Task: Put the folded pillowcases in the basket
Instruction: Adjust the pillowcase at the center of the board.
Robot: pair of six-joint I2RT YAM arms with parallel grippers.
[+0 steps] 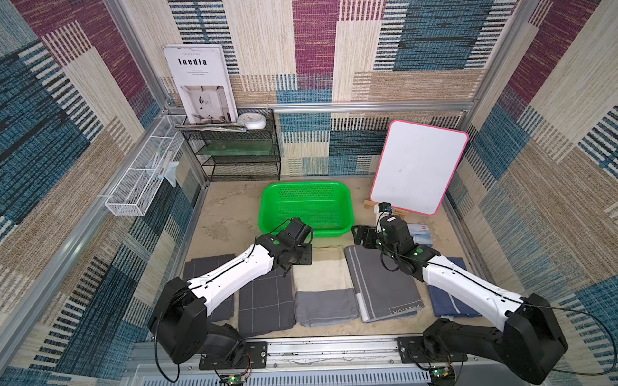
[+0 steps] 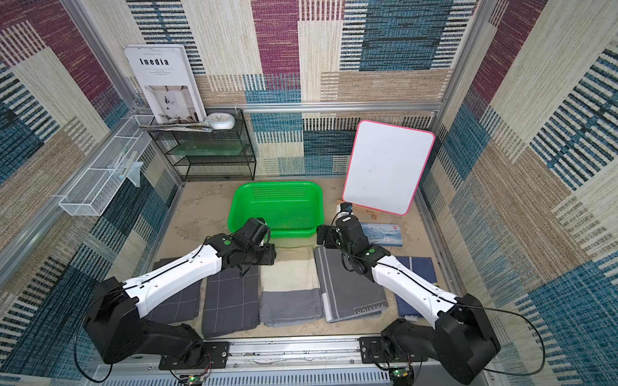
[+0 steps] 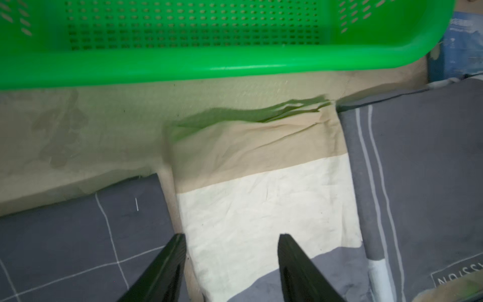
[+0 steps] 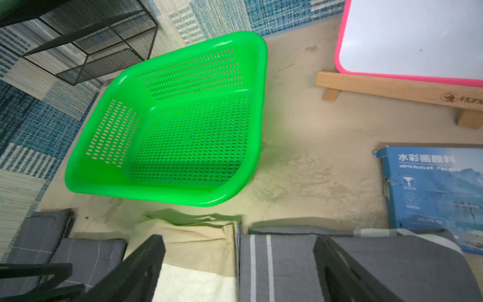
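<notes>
**Three-band pillowcase lies flat, short of the basket**

The folded cloth pillowcase [image 1: 322,284], banded beige, cream and grey, lies flat on the sandy tabletop [image 1: 227,217], just in front of the bright green perforated plastic basket [image 1: 306,194]. Its long axis runs from the arms' bases to the basket, with the rumpled beige end nearest the basket. It sits between a dark grey checked folded cloth [image 1: 264,300] and a grey striped folded cloth [image 1: 381,287]. The left gripper [image 3: 232,236] hovers over the cream band, fingers apart and holding nothing. The right gripper [image 4: 237,239] gapes wide and empty above the line where the pillowcase meets the striped cloth.
</notes>
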